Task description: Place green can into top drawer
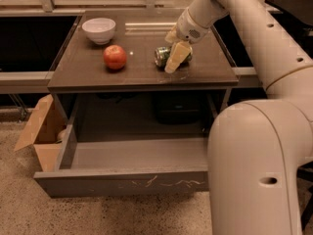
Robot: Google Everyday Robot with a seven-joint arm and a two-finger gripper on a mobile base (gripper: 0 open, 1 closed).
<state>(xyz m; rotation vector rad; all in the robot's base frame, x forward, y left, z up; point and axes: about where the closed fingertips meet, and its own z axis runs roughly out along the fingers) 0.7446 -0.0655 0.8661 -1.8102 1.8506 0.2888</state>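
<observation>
The green can [161,56] lies on its side on the table top [137,75], right of centre. My gripper [172,48] comes down from the upper right and is at the can. It is open, with one cream finger [176,58] in front of the can and the other behind it. The front finger hides the can's middle. The top drawer [122,182] is pulled out below the table, and its grey inside holds a black object at the back right. Its front panel has pale scratches.
A red apple [115,57] sits left of the can and a white bowl [99,29] at the table's back left. A cardboard box [41,131] stands on the floor left of the drawer. My arm's large white body [259,165] covers the drawer's right end.
</observation>
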